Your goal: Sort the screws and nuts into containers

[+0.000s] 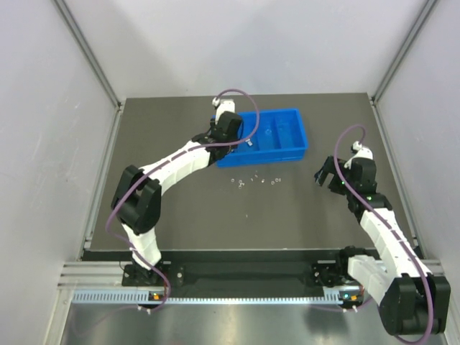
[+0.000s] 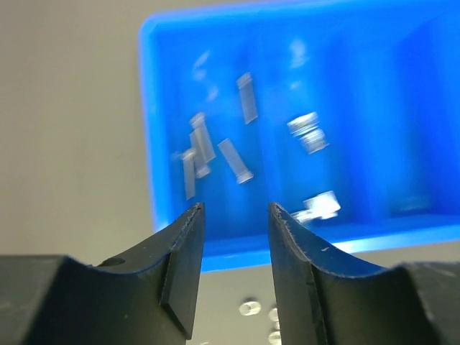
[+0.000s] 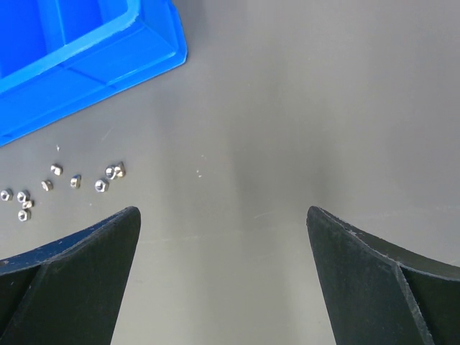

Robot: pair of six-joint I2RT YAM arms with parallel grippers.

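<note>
**Both my jaws empty, nuts loose on the table**

My left gripper (image 2: 236, 210) hangs over the edge of the blue tray (image 2: 147, 108), jaws parted by a modest gap with nothing between them. Beneath it the screws (image 2: 215, 147) lie in the tray's end compartment. The next compartment holds a few shorter silvery pieces (image 2: 310, 133), too blurred for me to name. My right gripper (image 3: 221, 212) hovers over the dark table (image 3: 302, 108), well apart from the tray, jaws spread wide and empty. The nuts (image 3: 72, 183) lie in a loose cluster on the table near the tray's long wall.
</note>
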